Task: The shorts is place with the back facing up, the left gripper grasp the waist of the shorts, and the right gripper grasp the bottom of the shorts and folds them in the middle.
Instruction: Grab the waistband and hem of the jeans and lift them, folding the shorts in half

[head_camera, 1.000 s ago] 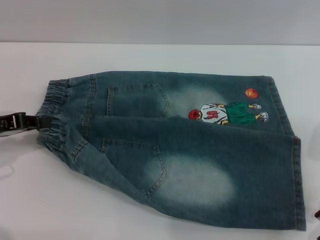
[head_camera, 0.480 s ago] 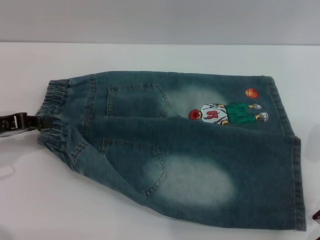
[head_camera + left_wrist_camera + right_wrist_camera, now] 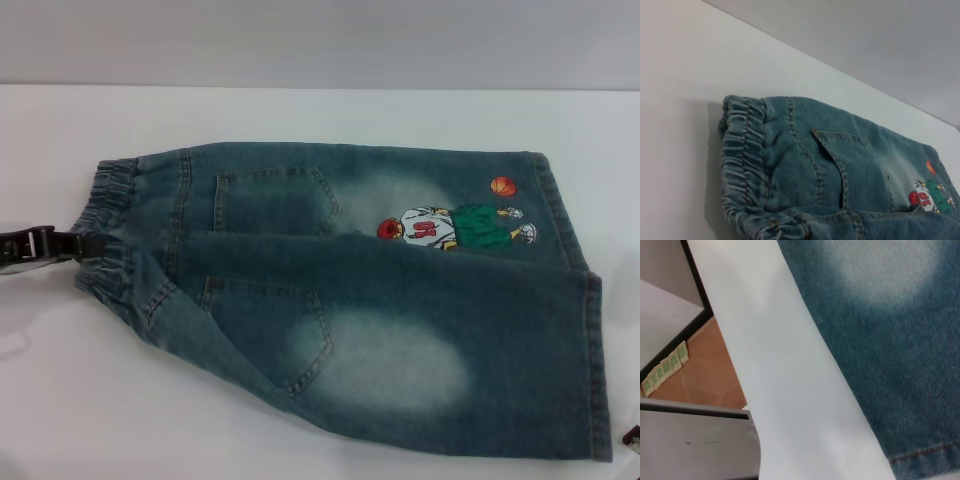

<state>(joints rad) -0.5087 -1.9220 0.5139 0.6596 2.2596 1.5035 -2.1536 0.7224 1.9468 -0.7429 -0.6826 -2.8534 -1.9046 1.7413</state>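
The blue denim shorts [image 3: 350, 290] lie flat on the white table [image 3: 300, 115], back up, with two patch pockets [image 3: 275, 200] showing. The ruched waist [image 3: 105, 215] is at the left; it also shows close up in the left wrist view [image 3: 742, 160]. The leg hems [image 3: 598, 370] are at the right, near the cartoon player [image 3: 450, 226] and orange ball [image 3: 503, 185]. My left gripper [image 3: 85, 243] lies low at the table's left edge, its tip against the middle of the waist. Only a dark sliver of my right gripper [image 3: 632, 436] shows at the lower right corner, beside the near hem.
The table's front edge [image 3: 740, 390] shows in the right wrist view beside the faded denim [image 3: 890, 330] and a stitched hem [image 3: 925, 460]. Orange floor [image 3: 700, 370] lies below it. A grey wall [image 3: 320, 40] stands behind the table.
The sliver of my right gripper at the lower right corner has slipped slightly lower and shows less. My left gripper and the shorts have not moved.
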